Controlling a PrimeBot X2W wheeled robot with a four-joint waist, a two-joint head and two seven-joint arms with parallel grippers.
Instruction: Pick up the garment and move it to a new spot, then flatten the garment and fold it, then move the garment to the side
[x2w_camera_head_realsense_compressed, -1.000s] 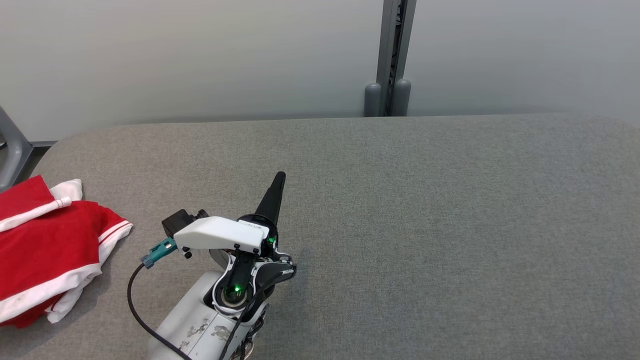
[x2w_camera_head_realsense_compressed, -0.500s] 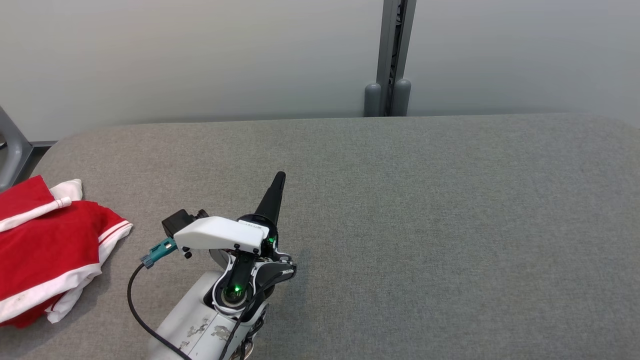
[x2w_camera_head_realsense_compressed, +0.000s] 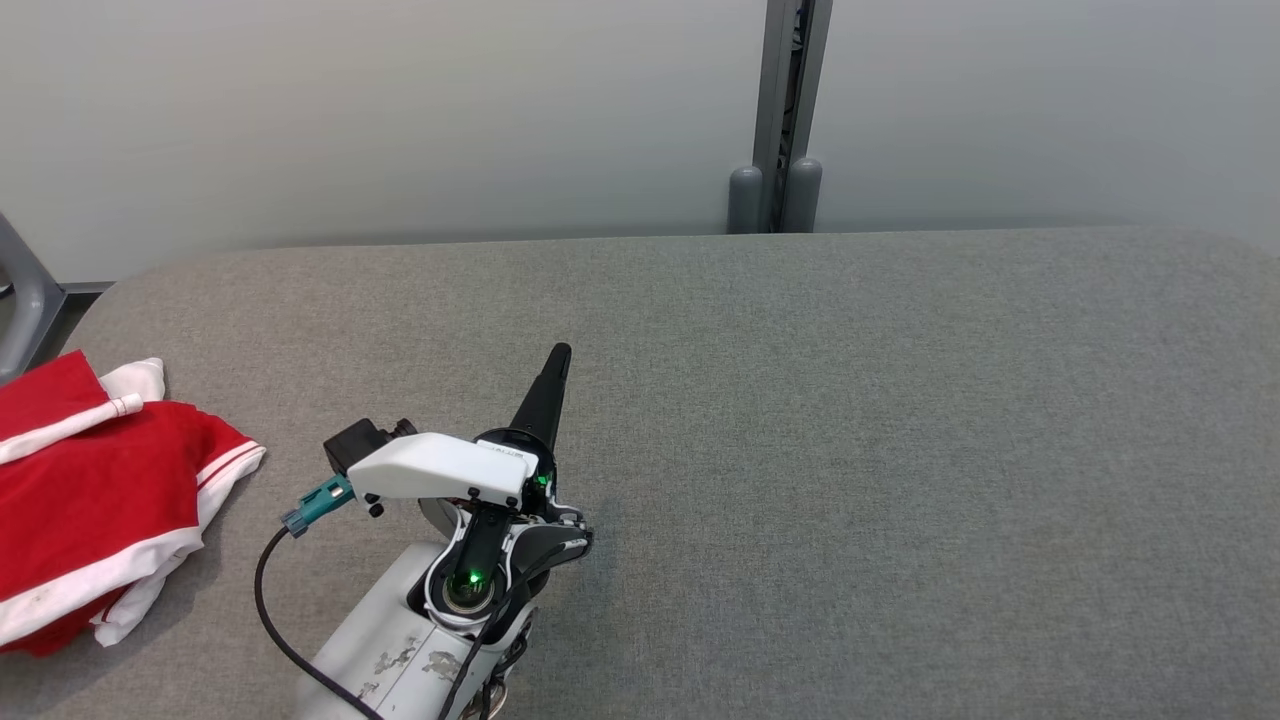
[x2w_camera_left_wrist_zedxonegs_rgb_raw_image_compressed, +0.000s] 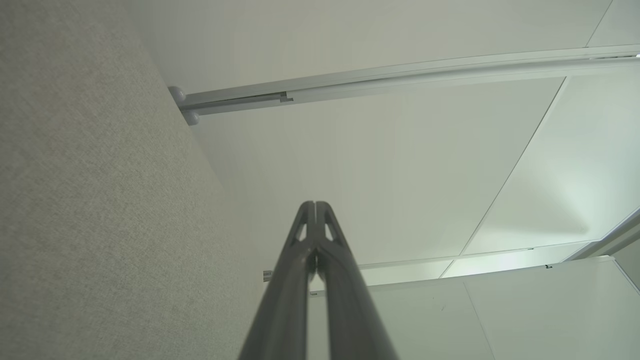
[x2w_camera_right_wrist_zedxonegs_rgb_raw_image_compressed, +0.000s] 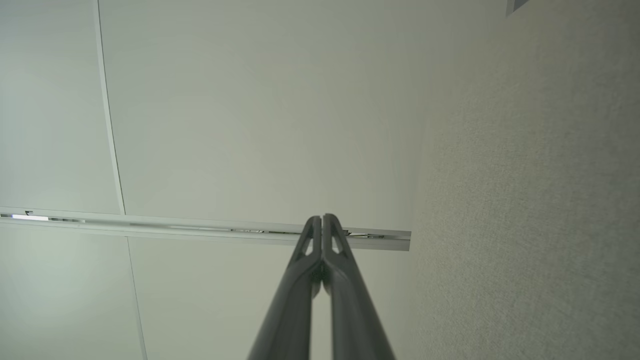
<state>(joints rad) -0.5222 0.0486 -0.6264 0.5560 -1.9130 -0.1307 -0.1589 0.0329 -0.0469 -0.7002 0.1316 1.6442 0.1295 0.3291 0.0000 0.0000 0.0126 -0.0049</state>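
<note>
The garment (x2w_camera_head_realsense_compressed: 95, 500) is red with white trim and lies crumpled at the left edge of the grey fabric table (x2w_camera_head_realsense_compressed: 800, 420). To its right, my left gripper (x2w_camera_head_realsense_compressed: 558, 358) is shut and empty, its dark fingers pointing up and away over the table. In the left wrist view the left gripper (x2w_camera_left_wrist_zedxonegs_rgb_raw_image_compressed: 315, 206) has its fingertips pressed together, aimed at the wall. In the right wrist view my right gripper (x2w_camera_right_wrist_zedxonegs_rgb_raw_image_compressed: 322, 219) is likewise shut with nothing in it, beside the grey table surface (x2w_camera_right_wrist_zedxonegs_rgb_raw_image_compressed: 525, 200).
A grey post (x2w_camera_head_realsense_compressed: 785, 120) stands against the pale wall behind the table's far edge. A grey frame part (x2w_camera_head_realsense_compressed: 22, 300) shows at the far left. A black cable (x2w_camera_head_realsense_compressed: 275, 620) loops off my left forearm near the front edge.
</note>
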